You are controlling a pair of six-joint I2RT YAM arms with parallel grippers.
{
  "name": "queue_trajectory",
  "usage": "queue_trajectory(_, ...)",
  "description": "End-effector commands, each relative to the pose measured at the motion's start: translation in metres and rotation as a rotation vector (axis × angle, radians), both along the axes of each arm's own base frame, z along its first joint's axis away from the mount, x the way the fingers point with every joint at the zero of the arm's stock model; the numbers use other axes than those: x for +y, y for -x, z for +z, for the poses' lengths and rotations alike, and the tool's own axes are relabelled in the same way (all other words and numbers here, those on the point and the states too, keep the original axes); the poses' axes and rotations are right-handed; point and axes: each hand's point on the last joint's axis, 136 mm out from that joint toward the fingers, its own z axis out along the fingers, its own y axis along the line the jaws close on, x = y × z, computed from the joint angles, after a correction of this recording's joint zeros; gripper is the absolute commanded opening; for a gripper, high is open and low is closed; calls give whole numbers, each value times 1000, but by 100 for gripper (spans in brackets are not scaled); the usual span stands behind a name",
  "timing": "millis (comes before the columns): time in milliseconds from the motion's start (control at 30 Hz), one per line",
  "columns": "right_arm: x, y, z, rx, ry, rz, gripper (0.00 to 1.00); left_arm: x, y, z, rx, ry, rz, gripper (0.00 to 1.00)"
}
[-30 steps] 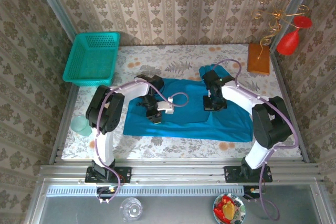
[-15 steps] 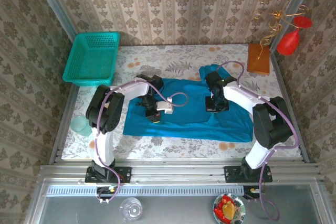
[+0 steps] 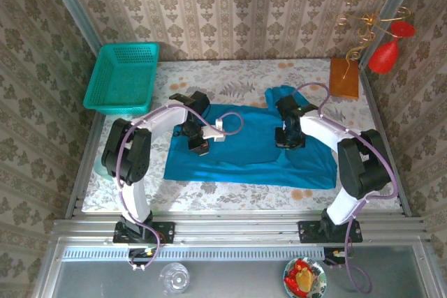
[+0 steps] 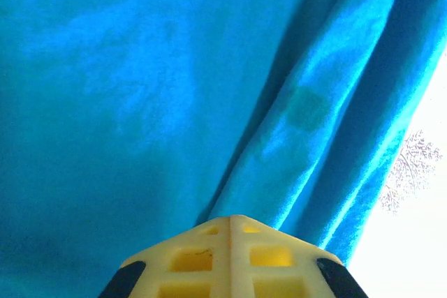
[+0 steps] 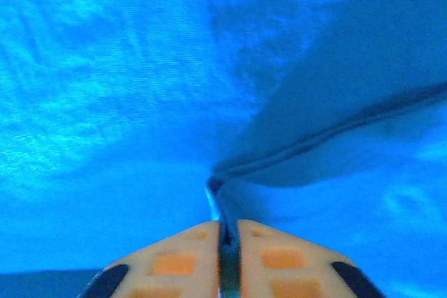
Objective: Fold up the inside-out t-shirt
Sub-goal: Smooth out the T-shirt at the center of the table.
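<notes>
The inside-out t-shirt (image 3: 244, 155) is plain blue-teal cloth lying spread across the middle of the table, with a bunched part at its far right. My left gripper (image 3: 198, 146) is down on its left half. In the left wrist view the fingers meet at the tip (image 4: 230, 219), and a raised fold of the shirt (image 4: 300, 123) runs straight out from them. My right gripper (image 3: 288, 139) is on the shirt's right half. Its fingers (image 5: 228, 225) are nearly together, with a ridge of blue cloth (image 5: 105, 102) pinched in the slit between them.
A teal mesh basket (image 3: 124, 78) stands at the back left. A brown wooden block (image 3: 344, 78) and a red ornament (image 3: 385, 54) are at the back right. A pale green cup (image 3: 108, 167) is by the left edge. Floral tablecloth (image 4: 419, 165) shows beside the shirt.
My left gripper has slid a little back and to the left over the shirt, its elbow swinging left. The right gripper has crept slightly to the right.
</notes>
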Motion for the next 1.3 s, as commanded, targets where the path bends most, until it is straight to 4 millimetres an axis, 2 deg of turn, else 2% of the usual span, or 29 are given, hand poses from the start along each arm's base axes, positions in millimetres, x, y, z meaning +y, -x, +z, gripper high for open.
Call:
queue_trajectory(0, 14, -10, 8, -44, -110, -17, 35, 5, -11, 16, -70, -6, 150, 11)
queue_trajectory(33, 16, -11, 13, -56, -132, -15, 42, 7, -15, 20, -97, -6, 205, 13)
queue_trajectory(133, 15, -12, 32, -109, -184, -24, 50, 8, -22, 34, -137, 42, 380, 16)
queue_trajectory(233, -4, -7, 44, -137, -202, -86, 54, 10, -23, 48, -164, 123, 553, 18)
queue_trajectory(367, -38, 1, 39, -110, -262, -197, 55, 23, -20, 53, -146, 224, 814, 18)
queue_trajectory(433, -52, 6, 31, -81, -284, -232, 56, 27, -13, 52, -82, 291, 958, 19)
queue_trajectory(533, -59, 7, 21, -61, -327, -255, 58, 42, -6, 42, 45, 366, 1150, 19)
queue_trajectory(700, -67, 8, 0, -27, -370, -314, 65, 55, 13, 15, 157, 388, 1318, 18)
queue_trajectory(833, -77, 11, -16, -21, -373, -373, 73, 79, 31, -18, 223, 299, 1496, 17)
queue_trajectory(967, -96, 17, -30, -4, -377, -481, 75, 105, 58, -50, 279, 100, 1630, 12)
queue_trajectory(1133, -118, 21, -42, 23, -384, -602, 75, 118, 76, -62, 302, 29, 1712, 11)
queue_trajectory(1200, -119, 21, -40, 24, -400, -609, 74, 118, 79, -61, 309, 42, 1740, 12)
queue_trajectory(1267, -118, 22, -29, -2, -409, -606, 74, 115, 77, -55, 304, 79, 1743, 12)
